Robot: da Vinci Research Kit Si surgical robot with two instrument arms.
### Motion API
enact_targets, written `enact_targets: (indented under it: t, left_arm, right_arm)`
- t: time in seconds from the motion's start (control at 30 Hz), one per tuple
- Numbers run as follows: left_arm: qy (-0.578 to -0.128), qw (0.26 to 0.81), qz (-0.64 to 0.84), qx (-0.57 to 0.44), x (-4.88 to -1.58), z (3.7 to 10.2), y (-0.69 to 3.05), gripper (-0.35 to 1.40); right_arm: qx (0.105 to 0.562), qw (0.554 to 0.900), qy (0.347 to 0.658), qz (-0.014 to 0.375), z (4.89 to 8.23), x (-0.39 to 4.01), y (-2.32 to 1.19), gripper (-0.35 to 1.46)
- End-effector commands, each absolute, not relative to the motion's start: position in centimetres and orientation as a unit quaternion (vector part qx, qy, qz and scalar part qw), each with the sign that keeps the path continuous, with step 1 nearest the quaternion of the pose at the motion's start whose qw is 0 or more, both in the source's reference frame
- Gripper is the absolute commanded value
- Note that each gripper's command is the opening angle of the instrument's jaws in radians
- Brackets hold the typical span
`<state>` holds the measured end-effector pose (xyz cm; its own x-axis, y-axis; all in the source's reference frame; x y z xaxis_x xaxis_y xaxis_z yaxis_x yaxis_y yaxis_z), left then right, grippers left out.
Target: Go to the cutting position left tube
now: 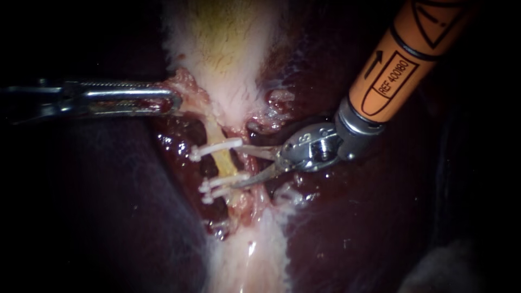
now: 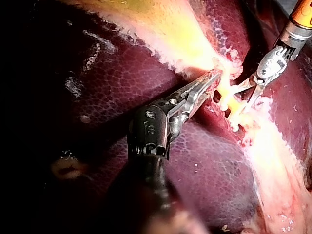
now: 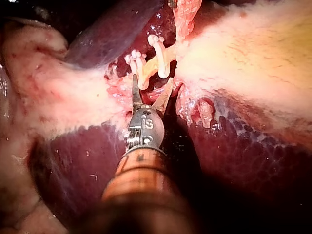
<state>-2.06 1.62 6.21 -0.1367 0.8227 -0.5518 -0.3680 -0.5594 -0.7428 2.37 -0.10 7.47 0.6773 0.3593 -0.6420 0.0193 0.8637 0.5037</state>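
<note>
The yellow tube (image 1: 222,161) lies in the middle, below the pale gallbladder (image 1: 228,49), with dark liver (image 1: 353,228) on both sides. One top clip (image 1: 214,149) and two low clips (image 1: 220,187) cross it, with a bare bit between them. The right instrument (image 1: 239,165) slants down. Its pincer is open, with the tips just beside the bare bit. The left instrument (image 1: 171,100) lies flat, its pincer closed tight on tissue (image 1: 187,87) at the gallbladder's edge.

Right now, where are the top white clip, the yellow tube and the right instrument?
upper clip (image 1: 214,150): endoscope view, middle of its bar.
tube (image 1: 222,163): endoscope view, bare stretch between clips.
right instrument (image 1: 237,165): endoscope view, gap between its open blades.
</note>
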Motion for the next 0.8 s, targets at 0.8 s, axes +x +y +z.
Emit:
enact_targets:
  t: [0.8]
  left_arm:
    - [-0.223,0.413,0.720,-0.511,-2.05,6.20,1.61,-0.35]
  right_arm:
    - [0.314,0.841,0.424,0.122,7.52,2.90,-0.13,1.38]
